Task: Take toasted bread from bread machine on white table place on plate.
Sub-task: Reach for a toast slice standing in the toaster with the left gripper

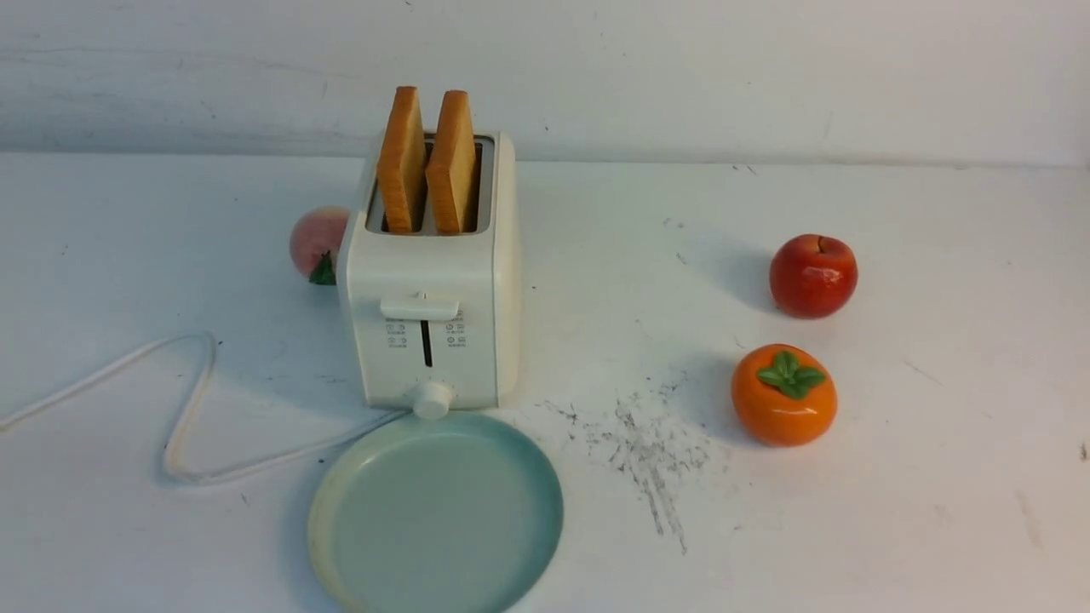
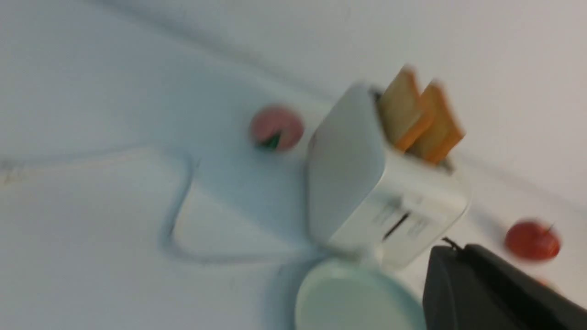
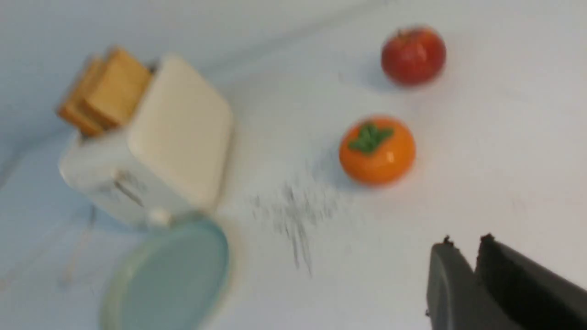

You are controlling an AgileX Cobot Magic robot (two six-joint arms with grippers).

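Front view: two toasts (image 1: 400,162) (upright); one plate (image 1: 434,519)

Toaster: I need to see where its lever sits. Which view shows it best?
The front view: the toaster is sharp, whole and faces the camera, its lever at the top of its slot. The left wrist view shows it blurred and tilted; the right wrist view, blurred, shows mostly its side.

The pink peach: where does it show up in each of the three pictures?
Front view: the pink peach peeks out behind the bread machine's left side, partly hidden.
Left wrist view: blurred, close beside the bread machine.
Right wrist view: not in it.
Shared landmark: the bread machine holding two toast slices.
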